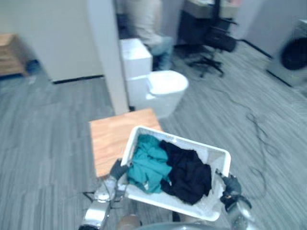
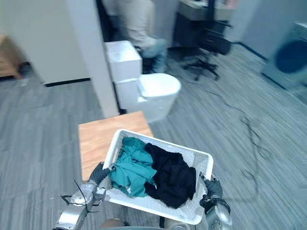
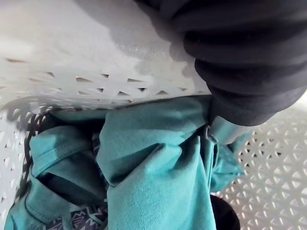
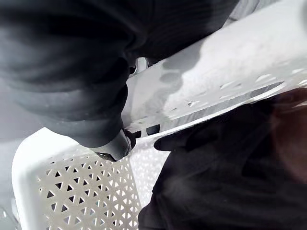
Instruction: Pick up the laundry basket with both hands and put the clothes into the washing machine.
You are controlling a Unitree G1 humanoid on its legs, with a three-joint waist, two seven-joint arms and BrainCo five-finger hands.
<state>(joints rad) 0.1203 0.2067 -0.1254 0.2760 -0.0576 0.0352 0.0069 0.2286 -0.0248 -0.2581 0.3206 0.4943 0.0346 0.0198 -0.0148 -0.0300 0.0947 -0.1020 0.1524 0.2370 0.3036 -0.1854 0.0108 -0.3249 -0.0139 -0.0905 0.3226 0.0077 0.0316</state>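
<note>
The white laundry basket (image 1: 192, 143) sat between the robot's 2 hands, close in front of it, with its far left corner over the near edge of a low wooden table (image 1: 110, 139); whether it touched the tabletop could not be told. Its walls were perforated with small triangular holes. Inside lay 2 garments: a teal garment (image 1: 148, 165) bunched against the left end and a black garment (image 1: 189, 175) heaped beside it towards the right end, the 2 touching along the middle. Bare mesh showed at the basket's right end and along its near wall.

The left hand (image 1: 117, 168) gripped the basket's left rim. In its wrist view a silver finger (image 3: 225, 132) curled over the rim and down inside, pressed against the teal cloth. The right hand (image 1: 231, 186) gripped the right rim; its wrist view showed a silver finger (image 4: 115, 146) hooked under the rim's edge, just beside the black cloth. The rest of each hand's fingers was hidden by the dark cover and the rim.

Beyond the table stood a grey pillar (image 1: 108, 57) and a white toilet (image 1: 163, 88). A person (image 1: 148, 24) sat behind it, near a black office chair (image 1: 213, 43). The washing machine (image 1: 293, 52), with its dark round door, stood well apart at the far right
</note>
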